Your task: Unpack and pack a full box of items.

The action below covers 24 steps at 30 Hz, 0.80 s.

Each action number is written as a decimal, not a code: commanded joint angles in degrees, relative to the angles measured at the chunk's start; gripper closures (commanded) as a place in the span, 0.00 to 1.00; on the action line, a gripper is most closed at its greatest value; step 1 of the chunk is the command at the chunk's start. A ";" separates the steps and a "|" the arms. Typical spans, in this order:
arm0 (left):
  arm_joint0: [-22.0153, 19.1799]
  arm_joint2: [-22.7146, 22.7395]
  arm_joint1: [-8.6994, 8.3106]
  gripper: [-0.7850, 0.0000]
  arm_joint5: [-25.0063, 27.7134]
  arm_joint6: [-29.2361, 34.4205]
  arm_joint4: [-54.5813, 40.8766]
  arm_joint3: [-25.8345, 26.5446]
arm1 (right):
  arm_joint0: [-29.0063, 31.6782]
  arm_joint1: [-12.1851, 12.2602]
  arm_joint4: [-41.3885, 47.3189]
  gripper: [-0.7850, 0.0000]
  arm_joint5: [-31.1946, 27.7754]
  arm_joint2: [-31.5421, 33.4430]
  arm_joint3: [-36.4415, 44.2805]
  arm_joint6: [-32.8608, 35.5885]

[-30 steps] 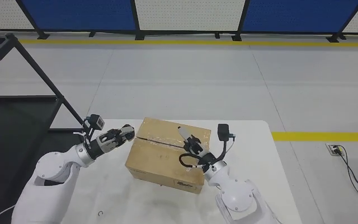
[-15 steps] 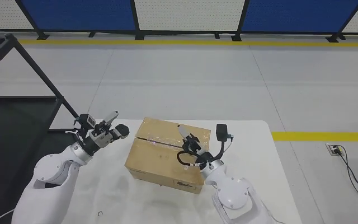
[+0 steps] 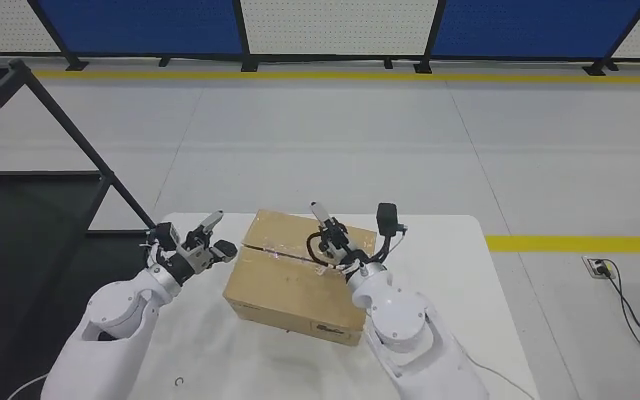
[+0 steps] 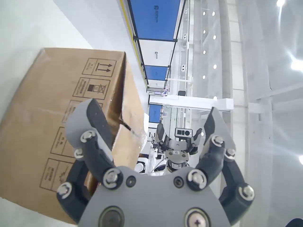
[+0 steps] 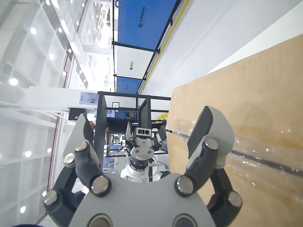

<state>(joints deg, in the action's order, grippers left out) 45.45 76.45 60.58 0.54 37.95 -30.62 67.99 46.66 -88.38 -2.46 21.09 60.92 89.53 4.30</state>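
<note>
While the strip of clear tape (image 3: 290, 256) along the top seam holds the flaps shut, the cardboard box (image 3: 295, 290) sits closed on the white worktop (image 3: 460, 260), and the main risk I see is that a push or pull on a flap drags the whole box across the surface instead of opening it. A finger caught in the small tear at the seam's end could rip the cardboard rather than free the tape. The two arms also face each other across the box, so closing in together could make them collide. The left gripper (image 3: 218, 235) sits at the box's left end near the top edge, spread wide and holding nothing, with one finger (image 4: 94, 121) in front of the end face; whether it touches I cannot tell. The right gripper (image 3: 322, 232) hangs over the box top, likewise spread and empty, one finger (image 5: 208, 128) above the taped seam.
</note>
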 commanded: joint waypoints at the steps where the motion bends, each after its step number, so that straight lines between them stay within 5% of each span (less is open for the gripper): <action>1: -0.38 -0.61 0.13 0.00 -0.07 1.17 -0.01 -0.46 | 0.04 0.01 0.04 0.00 -0.23 0.02 0.05 0.04; 11: -0.26 -1.17 0.42 0.00 -0.32 4.85 -1.76 -0.53 | -2.17 -0.71 2.09 0.00 -0.03 -1.00 -3.08 1.79; 24: 0.64 -0.16 0.64 0.00 -0.09 -0.08 -1.18 -1.19 | -4.93 -1.74 3.87 0.00 -1.19 -1.88 -6.42 4.13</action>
<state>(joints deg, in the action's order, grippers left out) 46.43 76.86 61.13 0.88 37.59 -32.29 67.20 41.82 -90.09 1.41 20.00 59.05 83.22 7.97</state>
